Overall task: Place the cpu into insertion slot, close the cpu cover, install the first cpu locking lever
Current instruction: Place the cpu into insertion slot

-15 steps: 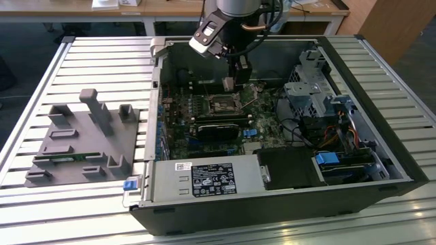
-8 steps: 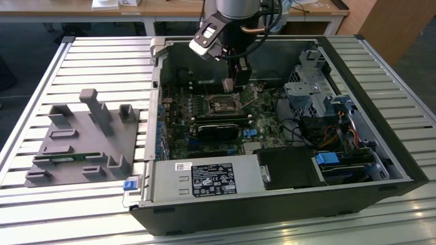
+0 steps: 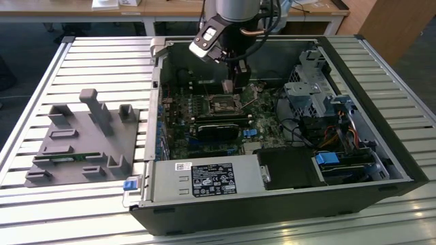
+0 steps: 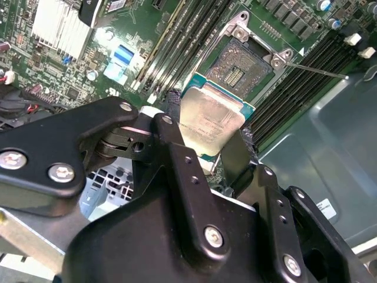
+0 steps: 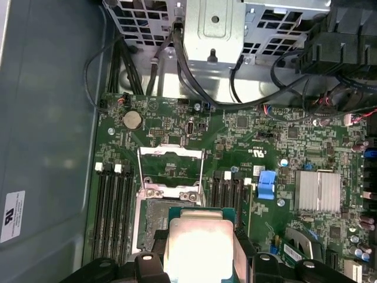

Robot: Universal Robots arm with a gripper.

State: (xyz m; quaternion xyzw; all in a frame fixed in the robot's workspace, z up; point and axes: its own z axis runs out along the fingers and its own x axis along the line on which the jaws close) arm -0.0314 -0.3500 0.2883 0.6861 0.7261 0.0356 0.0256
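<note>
My gripper [image 4: 206,140] is shut on the cpu [image 4: 211,121], a silver-faced square chip with a green edge, held between the black fingers [image 4: 177,150]. The cpu hangs tilted just above and beside the insertion slot [image 4: 240,69], whose dark pin field lies uncovered. In the first wrist view the cpu [image 5: 199,242] overlaps one corner of the slot [image 5: 150,221]. The cpu cover [image 5: 171,171], a thin silvery frame, stands swung open beside the slot. A thin locking lever [image 4: 318,71] sticks out to one side. In the exterior view the gripper [image 3: 235,87] hovers over the slot [image 3: 223,105] inside the open case.
Black memory slots [image 5: 115,206] flank the socket on both sides. A finned heatsink [image 5: 320,191], a blue clip [image 5: 267,184] and black cables [image 5: 177,65] lie nearby. The drive cage [image 3: 313,87] and power supply [image 3: 204,178] bound the board. A grey fixture [image 3: 81,138] sits at the exterior view's left.
</note>
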